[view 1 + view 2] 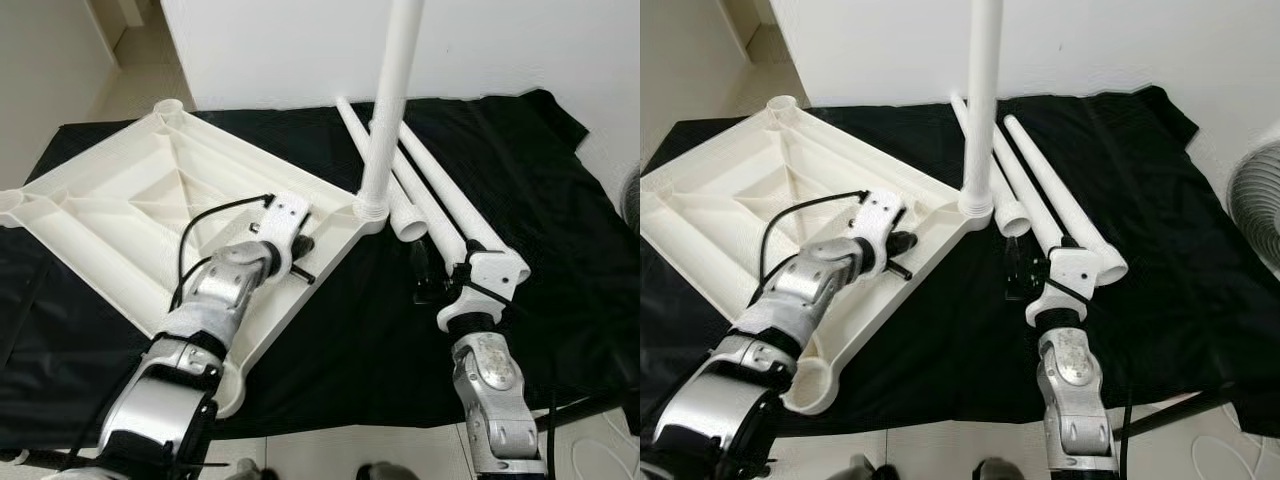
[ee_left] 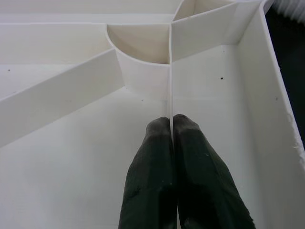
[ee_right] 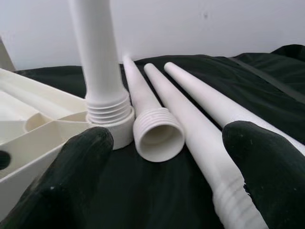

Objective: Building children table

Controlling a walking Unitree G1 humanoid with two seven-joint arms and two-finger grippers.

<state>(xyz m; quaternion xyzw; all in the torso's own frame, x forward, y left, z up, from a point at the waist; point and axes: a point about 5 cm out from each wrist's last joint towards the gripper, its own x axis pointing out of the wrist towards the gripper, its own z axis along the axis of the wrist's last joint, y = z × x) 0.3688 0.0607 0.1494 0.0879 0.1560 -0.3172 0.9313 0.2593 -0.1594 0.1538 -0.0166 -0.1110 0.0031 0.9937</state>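
Observation:
A white plastic table top (image 1: pixel 120 190) lies upside down on a black cloth (image 1: pixel 340 340), ribs facing up. One white leg (image 1: pixel 392 100) stands upright, screwed into the corner socket (image 1: pixel 372 210) nearest the middle. Three loose legs (image 1: pixel 445 205) lie side by side on the cloth to its right; the closest one shows its open threaded end (image 3: pixel 158 138). My left gripper (image 2: pixel 171 121) is shut on a thin rib (image 2: pixel 170 71) inside the table top, near that corner. My right gripper (image 3: pixel 169 136) is open, low over the cloth, facing the threaded ends of the loose legs.
Empty corner sockets sit at the far corner (image 1: pixel 168 105), the left corner (image 1: pixel 10 200) and the near corner (image 1: pixel 810 385). A white wall (image 1: pixel 300 50) runs behind the cloth. A fan (image 1: pixel 1258 205) stands at the right. Pale floor (image 1: pixel 340 450) lies along the cloth's near edge.

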